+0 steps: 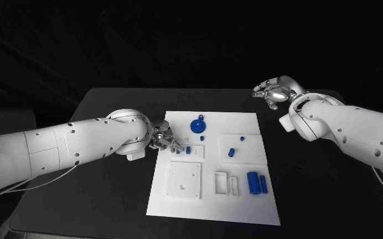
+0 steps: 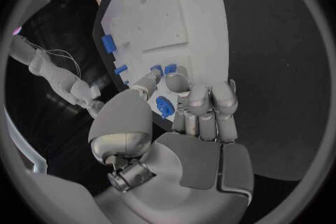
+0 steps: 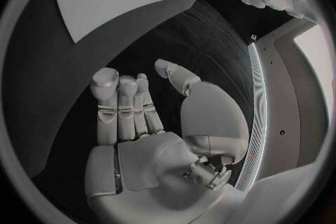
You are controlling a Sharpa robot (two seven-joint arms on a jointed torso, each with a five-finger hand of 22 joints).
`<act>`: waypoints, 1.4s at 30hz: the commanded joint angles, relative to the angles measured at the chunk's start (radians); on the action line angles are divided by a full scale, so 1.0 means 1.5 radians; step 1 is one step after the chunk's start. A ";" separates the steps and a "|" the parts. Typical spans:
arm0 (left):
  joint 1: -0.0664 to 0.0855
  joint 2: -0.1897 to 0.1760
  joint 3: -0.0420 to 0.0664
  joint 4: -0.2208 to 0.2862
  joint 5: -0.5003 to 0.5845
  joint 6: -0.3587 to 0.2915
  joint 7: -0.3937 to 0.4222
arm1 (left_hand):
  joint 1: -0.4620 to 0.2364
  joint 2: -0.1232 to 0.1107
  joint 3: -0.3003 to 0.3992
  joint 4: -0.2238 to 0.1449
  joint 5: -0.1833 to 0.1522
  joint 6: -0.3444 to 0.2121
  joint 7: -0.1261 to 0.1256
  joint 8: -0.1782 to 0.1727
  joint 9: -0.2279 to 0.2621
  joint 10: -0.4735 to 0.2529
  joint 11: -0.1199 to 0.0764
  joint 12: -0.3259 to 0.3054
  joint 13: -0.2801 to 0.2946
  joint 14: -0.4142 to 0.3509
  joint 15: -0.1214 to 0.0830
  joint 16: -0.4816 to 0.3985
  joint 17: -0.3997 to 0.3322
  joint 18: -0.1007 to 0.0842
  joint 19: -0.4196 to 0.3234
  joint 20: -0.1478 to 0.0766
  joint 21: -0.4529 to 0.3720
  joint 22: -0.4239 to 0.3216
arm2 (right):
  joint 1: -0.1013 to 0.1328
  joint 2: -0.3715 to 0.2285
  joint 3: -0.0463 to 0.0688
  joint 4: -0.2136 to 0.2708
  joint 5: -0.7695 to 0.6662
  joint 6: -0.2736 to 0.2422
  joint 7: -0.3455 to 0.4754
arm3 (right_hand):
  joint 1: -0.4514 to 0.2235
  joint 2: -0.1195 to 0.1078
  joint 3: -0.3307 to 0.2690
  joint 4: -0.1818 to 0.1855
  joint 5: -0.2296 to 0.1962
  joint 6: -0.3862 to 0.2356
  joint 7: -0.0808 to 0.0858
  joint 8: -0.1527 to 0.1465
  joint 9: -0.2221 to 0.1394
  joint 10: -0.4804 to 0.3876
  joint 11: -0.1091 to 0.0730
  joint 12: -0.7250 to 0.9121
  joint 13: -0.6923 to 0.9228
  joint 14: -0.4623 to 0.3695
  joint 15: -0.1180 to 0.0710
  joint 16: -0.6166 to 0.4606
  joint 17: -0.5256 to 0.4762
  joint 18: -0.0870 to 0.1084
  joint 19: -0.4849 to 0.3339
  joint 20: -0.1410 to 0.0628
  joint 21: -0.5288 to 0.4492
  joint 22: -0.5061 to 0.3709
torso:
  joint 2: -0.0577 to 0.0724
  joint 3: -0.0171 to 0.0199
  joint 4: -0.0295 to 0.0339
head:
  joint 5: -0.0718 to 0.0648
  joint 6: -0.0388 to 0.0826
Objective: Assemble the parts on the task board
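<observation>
The white task board (image 1: 239, 206) lies in the middle of the black table. My left hand (image 1: 165, 139) reaches over the board's left edge. Its thumb and a fingertip (image 2: 176, 79) hover over a small blue part (image 1: 187, 151) (image 2: 170, 69) at a square recess. A round blue part (image 1: 198, 124) (image 2: 164, 106) lies just beyond it, with a tiny blue peg (image 1: 202, 138) close by. Two blue cylinders (image 1: 257, 182) lie at the board's right side. My right hand (image 1: 274, 91) (image 3: 150, 117) hangs raised past the board's far right corner, fingers apart from the thumb, holding nothing.
Two more small blue parts (image 1: 231, 152) (image 1: 240, 138) sit in a square area right of centre. A square white plate (image 1: 184, 180) and narrow slots (image 1: 226, 183) occupy the board's near half. Bare black table (image 1: 319, 195) surrounds the board.
</observation>
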 commanded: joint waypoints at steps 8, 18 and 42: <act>-0.001 0.003 -0.002 0.001 0.007 0.006 0.010 | 0.001 0.014 -0.004 -0.010 0.003 0.006 -0.001 -0.005 -0.003 0.000 0.002 0.001 -0.002 -0.001 0.002 -0.003 0.000 0.075 -0.002 -0.031 0.001 -0.002 | 0.000 0.000 0.000 0.002 -0.007 0.005 0.004 | -0.006 0.001 -0.003 0.001 0.003 -0.002 0.003 -0.003 0.001 -0.004 -0.002 0.003 -0.001 -0.004 0.000 0.005 -0.001 0.112 0.001 -0.006 -0.004 0.001 | 0.000 0.0000 0.0000 | 0.002 0.001; -0.004 0.007 -0.003 -0.005 0.002 0.022 0.003 | 0.000 0.020 -0.007 -0.014 0.000 0.008 -0.001 -0.006 -0.005 0.001 0.002 0.001 -0.002 0.000 0.002 -0.003 0.000 0.074 -0.002 -0.031 0.001 -0.002 | 0.000 -0.001 0.000 0.002 -0.007 0.004 0.004 | -0.006 0.001 -0.003 0.001 0.003 -0.003 0.003 -0.003 0.001 -0.004 -0.001 0.003 -0.001 -0.004 0.000 0.005 -0.001 0.112 0.001 -0.006 -0.004 0.001 | 0.000 0.0000 -0.0003 | 0.002 -0.001; -0.013 0.014 -0.003 -0.011 0.006 0.016 0.007 | 0.045 0.104 0.006 -0.088 0.007 -0.003 0.007 -0.023 -0.015 0.000 0.010 0.002 -0.005 -0.001 0.009 -0.006 0.001 0.071 -0.005 -0.028 0.003 -0.003 | -0.001 -0.002 0.000 0.002 -0.007 0.006 0.004 | -0.006 0.001 -0.004 0.001 0.003 -0.003 0.003 -0.003 0.001 -0.004 -0.001 0.004 -0.002 -0.004 0.001 0.006 -0.001 0.112 0.001 -0.006 -0.004 0.001 | 0.000 0.0001 0.0001 | -0.001 -0.003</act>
